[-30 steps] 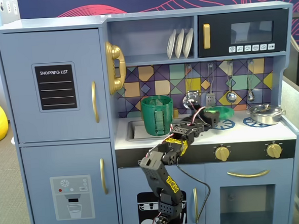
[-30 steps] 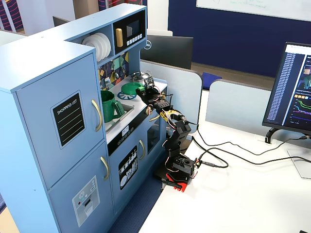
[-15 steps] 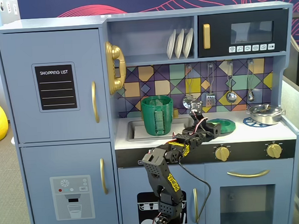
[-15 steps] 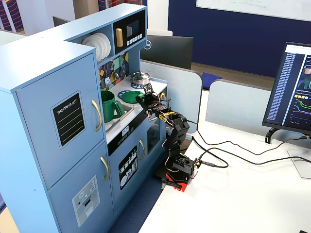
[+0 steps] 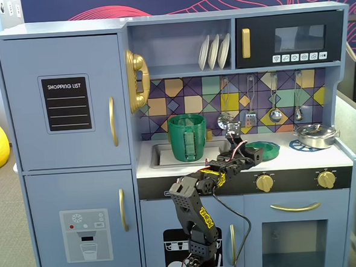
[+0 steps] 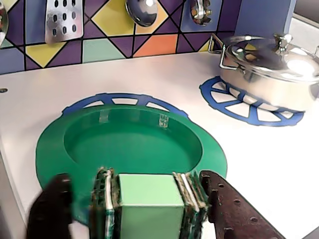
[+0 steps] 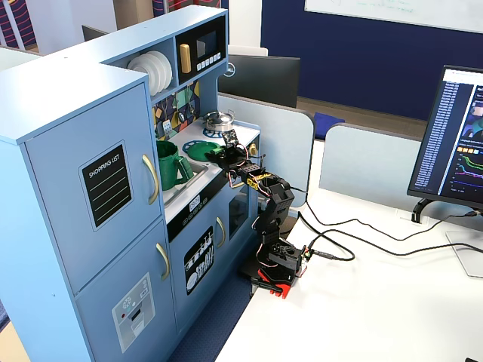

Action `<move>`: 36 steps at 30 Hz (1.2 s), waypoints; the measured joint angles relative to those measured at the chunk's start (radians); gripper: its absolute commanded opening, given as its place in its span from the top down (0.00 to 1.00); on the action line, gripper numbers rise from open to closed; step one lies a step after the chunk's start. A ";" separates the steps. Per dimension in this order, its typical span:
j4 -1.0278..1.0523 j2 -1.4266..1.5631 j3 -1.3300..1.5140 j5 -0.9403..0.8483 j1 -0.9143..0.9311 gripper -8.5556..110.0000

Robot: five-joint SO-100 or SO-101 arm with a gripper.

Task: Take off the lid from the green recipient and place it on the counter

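Note:
The green lid [image 6: 134, 142] lies flat on the white counter [image 6: 259, 164], over a blue burner ring; it also shows in both fixed views [image 5: 266, 148] [image 7: 198, 151]. Its light-green block tab [image 6: 148, 201], with padded sides, stands on the near rim. My gripper [image 6: 135, 181] straddles this tab with its jaws apart. The left finger [image 6: 52, 206] is blurred and stands clear of the padding; the right finger [image 6: 224, 199] is close beside it. The green recipient [image 5: 188, 137] stands open in the sink, left of the gripper [image 5: 244, 152].
A silver pot with lid [image 6: 271, 72] sits on the right burner ring [image 6: 234, 102]. Utensils [image 6: 64, 20] hang on the tiled back wall. The sink [image 5: 161, 155] is recessed at the counter's left. Bare counter lies between lid and pot.

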 measured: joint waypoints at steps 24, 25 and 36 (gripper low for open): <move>1.218 0.983 0.169 -0.067 -0.396 0.88; 1.230 1.014 0.225 -0.063 -0.413 0.90; 1.255 1.137 0.773 0.114 -0.561 0.93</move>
